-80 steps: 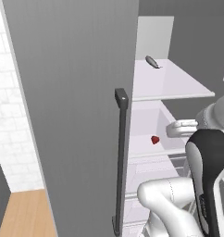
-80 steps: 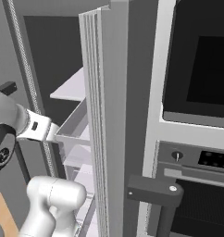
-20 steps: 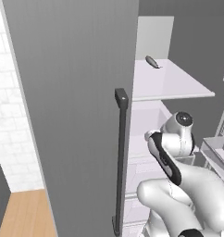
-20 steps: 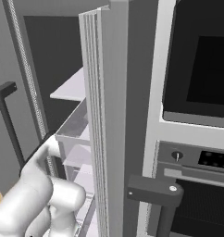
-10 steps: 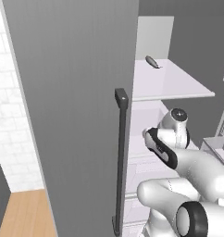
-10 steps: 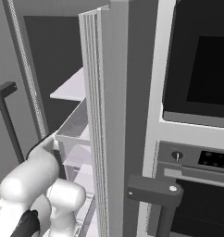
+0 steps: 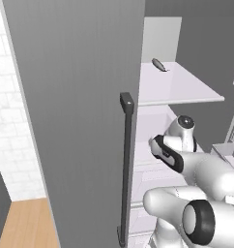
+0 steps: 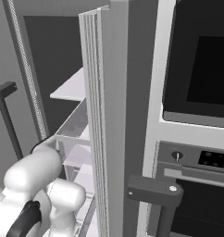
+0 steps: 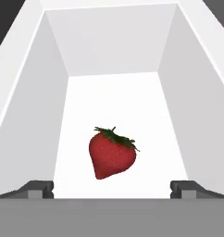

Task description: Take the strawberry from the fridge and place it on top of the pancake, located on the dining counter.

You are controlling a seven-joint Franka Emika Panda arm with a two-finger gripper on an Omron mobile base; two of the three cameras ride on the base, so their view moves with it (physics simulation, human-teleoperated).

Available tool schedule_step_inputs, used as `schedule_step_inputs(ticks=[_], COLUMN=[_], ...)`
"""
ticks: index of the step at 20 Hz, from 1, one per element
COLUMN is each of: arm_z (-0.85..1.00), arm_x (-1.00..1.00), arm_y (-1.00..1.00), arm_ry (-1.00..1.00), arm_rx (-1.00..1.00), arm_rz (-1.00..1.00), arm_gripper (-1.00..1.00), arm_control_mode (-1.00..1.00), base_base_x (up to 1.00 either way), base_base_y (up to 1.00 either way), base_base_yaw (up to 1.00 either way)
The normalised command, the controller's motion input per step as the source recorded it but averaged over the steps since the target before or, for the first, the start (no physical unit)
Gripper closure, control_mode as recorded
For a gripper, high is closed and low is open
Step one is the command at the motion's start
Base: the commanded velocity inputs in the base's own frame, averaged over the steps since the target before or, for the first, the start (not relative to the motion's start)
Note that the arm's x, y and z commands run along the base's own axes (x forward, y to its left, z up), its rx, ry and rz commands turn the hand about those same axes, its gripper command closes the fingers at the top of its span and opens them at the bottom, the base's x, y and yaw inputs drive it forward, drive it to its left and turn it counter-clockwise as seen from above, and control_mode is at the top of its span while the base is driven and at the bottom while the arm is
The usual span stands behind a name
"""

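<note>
- The gripper (image 9: 112,190) is seen in the hand view with its two dark fingertips (image 9: 37,189) set wide apart at the lower left and lower right; nothing is clamped between them.
- The strawberry (image 9: 111,153) is found just ahead of the gripper, between the lines of the two fingertips and slightly nearer the left one, untouched by either.
- The berry lies on the white floor of a white drawer (image 9: 35,102), its green leaves turned away and to the right, its pointed end toward the gripper.
- The drawer's side walls rise on both sides of the gripper, and its back wall stands beyond the berry.
- In the left base view, the arm (image 7: 173,150) is reached into the fridge (image 7: 80,97) below a white shelf (image 7: 179,87), past the open door's dark bar handle (image 7: 125,164).
- A small dark object (image 7: 158,64) lies on that shelf, above the arm; what it is cannot be told.
- In the right base view, the black-fronted oven (image 8: 202,69) is seen to the right of the fridge.
</note>
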Motion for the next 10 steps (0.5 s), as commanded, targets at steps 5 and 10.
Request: schedule_step_inputs(ticks=[5, 10], arm_z=[-0.11, -0.12], arm_x=[0.21, 0.14], arm_y=[0.0, 0.0], arm_ry=[0.0, 0.0], arm_rx=[0.0, 0.0], arm_rz=[0.0, 0.0], arm_gripper=[-1.0, -1.0], arm_control_mode=[-1.0, -1.0], base_base_x=[0.0, 0.0], base_base_y=[0.0, 0.0], base_base_yaw=[0.0, 0.0])
